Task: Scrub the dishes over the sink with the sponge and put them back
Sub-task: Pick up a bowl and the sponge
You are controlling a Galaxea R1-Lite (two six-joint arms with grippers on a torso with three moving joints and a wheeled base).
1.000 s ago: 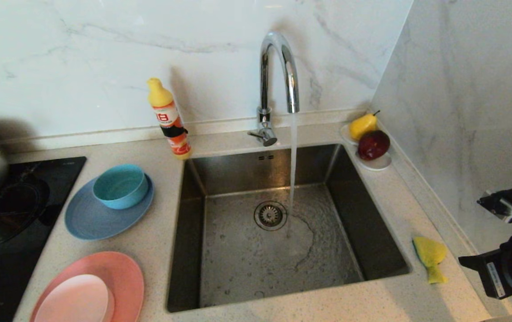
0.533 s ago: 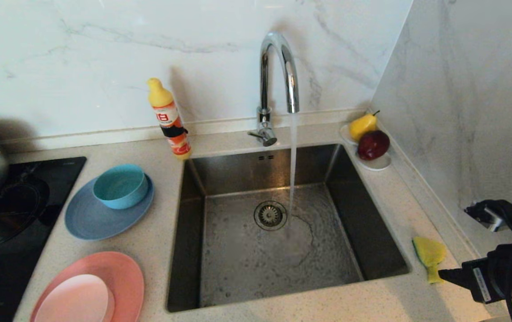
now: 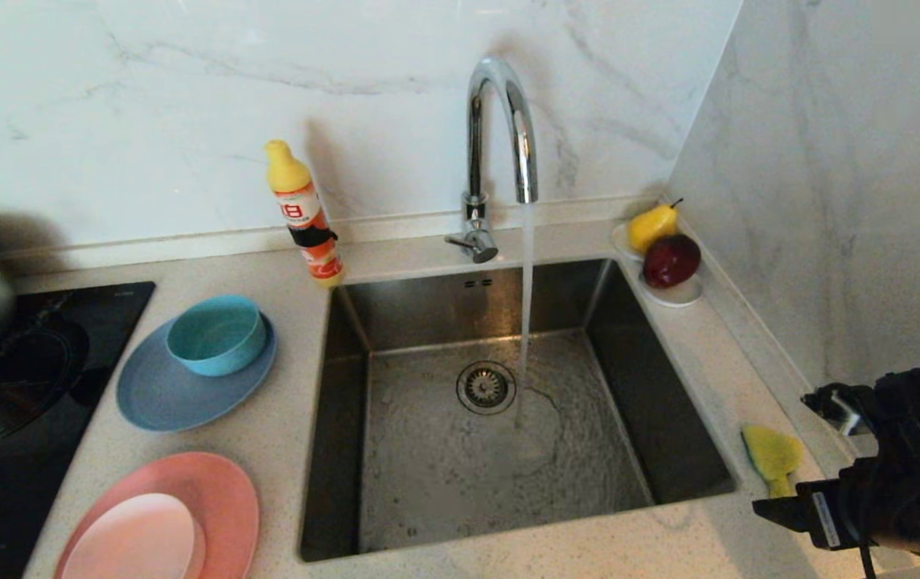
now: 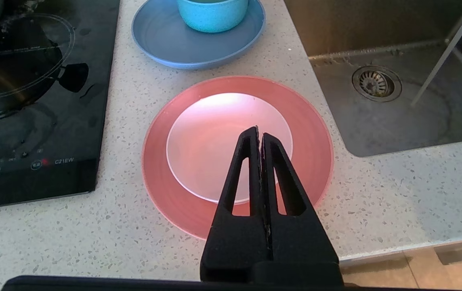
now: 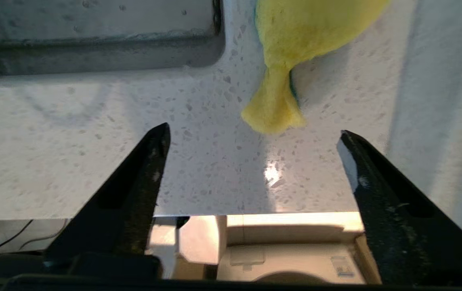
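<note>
R arm at counter's front right corner, black wrist housing low over front edge. Black two-finger right gripper (image 5: 253, 133) w/ jaws spread wide, nothing between them, tips just above counter near front edge. Black two-finger left gripper (image 4: 259, 131) w/ jaws pressed together, empty, hanging above counter's front left part.

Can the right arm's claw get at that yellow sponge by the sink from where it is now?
Probably yes. The right gripper is open, with the sponge lying just ahead of its fingertips on bare counter. Nothing lies between them, though the side wall is close.
</note>
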